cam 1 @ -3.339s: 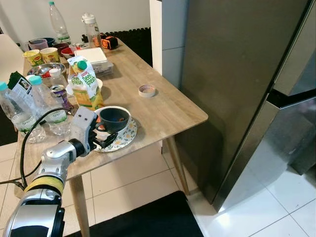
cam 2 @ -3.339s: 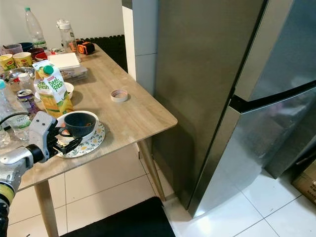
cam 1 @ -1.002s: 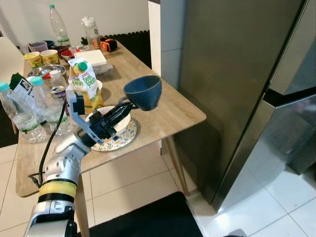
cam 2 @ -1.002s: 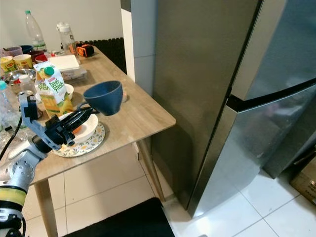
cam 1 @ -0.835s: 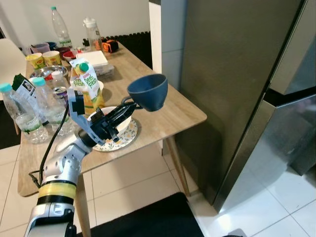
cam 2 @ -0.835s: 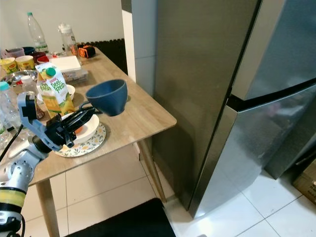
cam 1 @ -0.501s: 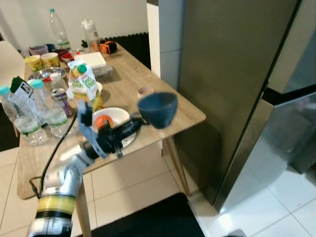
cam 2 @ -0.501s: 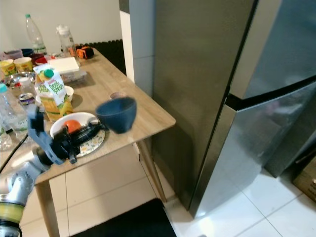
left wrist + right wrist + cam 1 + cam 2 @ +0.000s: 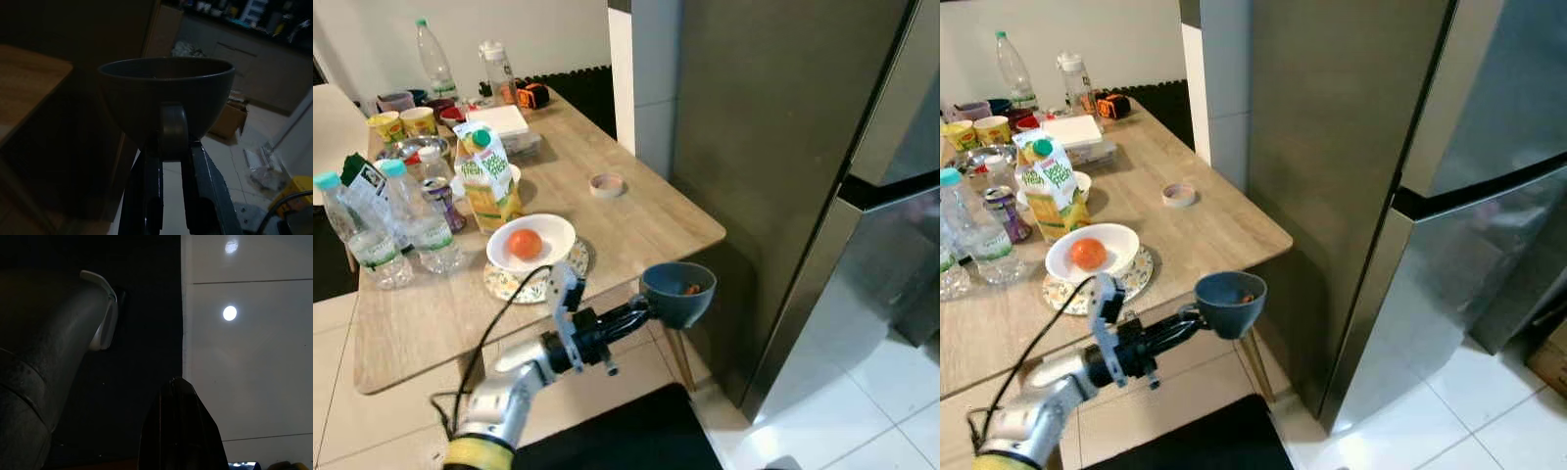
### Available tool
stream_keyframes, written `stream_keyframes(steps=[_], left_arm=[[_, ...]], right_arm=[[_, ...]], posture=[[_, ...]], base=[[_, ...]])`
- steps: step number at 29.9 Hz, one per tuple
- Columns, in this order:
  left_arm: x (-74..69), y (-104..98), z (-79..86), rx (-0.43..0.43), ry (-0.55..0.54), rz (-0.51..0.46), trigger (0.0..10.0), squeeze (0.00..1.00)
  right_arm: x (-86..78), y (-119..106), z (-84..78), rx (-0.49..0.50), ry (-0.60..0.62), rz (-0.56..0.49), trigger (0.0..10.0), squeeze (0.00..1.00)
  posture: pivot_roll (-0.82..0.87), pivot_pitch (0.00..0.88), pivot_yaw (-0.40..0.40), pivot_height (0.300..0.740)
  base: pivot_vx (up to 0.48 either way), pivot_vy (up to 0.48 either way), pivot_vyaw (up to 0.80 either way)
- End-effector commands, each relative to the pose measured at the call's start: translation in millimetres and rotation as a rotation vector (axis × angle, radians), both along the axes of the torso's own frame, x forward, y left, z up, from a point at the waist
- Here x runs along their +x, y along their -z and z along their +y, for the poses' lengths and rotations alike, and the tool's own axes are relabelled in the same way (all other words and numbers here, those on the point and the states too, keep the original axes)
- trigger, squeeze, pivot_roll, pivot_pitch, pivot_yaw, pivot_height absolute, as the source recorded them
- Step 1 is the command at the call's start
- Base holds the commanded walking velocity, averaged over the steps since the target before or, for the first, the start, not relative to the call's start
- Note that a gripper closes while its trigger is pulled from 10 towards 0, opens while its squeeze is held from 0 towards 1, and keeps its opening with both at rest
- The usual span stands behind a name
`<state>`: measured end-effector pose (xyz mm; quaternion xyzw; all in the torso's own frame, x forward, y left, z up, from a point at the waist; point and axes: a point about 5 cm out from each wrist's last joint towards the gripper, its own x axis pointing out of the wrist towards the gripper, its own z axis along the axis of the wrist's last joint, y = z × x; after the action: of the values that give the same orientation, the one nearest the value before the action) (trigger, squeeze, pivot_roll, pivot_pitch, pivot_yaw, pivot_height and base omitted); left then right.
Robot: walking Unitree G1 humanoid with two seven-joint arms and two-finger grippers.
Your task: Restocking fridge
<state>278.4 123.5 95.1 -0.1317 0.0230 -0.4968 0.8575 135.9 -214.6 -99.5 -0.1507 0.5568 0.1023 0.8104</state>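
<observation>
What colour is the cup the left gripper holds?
The handled cup is dark blue, clearest in the left eye view.

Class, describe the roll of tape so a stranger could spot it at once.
Start at the wooden table beside the tall grey fridge. Near the table's fridge-side edge, apart from the crowded bottles and cups, lies the roll of tape: a small flat ring, alone on bare wood.

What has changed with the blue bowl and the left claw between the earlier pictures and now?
The left claw took the blue bowl by its handle, lifted it off the white bowl on the patterned plate, and carried it past the table edge toward the fridge. An orange is now uncovered. The juice carton, bottles and tape roll stayed.
</observation>
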Motion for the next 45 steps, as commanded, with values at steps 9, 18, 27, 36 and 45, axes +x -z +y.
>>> stream_keyframes(steps=[9, 18, 27, 36, 45], left_arm=[[-4.2, 21.2, -6.4, 0.002, -0.13, 0.057, 10.0, 0.0], [-11.6, 48.8, -9.7, 0.094, -0.181, 0.096, 10.0, 0.0], [-29.3, 94.6, 11.8, 0.344, -0.334, 0.166, 10.0, 0.0], [-56.5, 135.3, 39.1, 0.6, -0.511, 0.279, 10.0, 0.0], [-95.1, 166.4, 67.9, 0.648, -0.73, 0.547, 10.0, 0.0]], right_arm=[[0.3, 0.8, 4.5, 0.002, -0.015, 0.001, 10.0, 0.0], [0.9, 0.7, 4.9, 0.001, -0.014, -0.001, 10.0, 0.0], [1.7, 0.3, 4.6, 0.001, -0.015, -0.002, 10.0, 0.0], [4.8, -0.6, 5.4, 0.002, -0.017, -0.01, 10.0, 0.0], [8.3, -1.8, 5.5, -0.002, -0.02, -0.018, 10.0, 0.0]], posture=[[-0.09, 0.0, 0.039, 0.74], [-0.09, 0.0, 0.04, 0.74], [-0.09, 0.0, 0.037, 0.74], [-0.09, 0.0, 0.035, 0.74], [-0.1, 0.0, 0.035, 0.74]], base=[[0.0, 0.0, 0.0], [0.0, 0.0, 0.0], [0.0, 0.0, 0.0], [0.0, 0.0, 0.0], [0.0, 0.0, 0.0]])
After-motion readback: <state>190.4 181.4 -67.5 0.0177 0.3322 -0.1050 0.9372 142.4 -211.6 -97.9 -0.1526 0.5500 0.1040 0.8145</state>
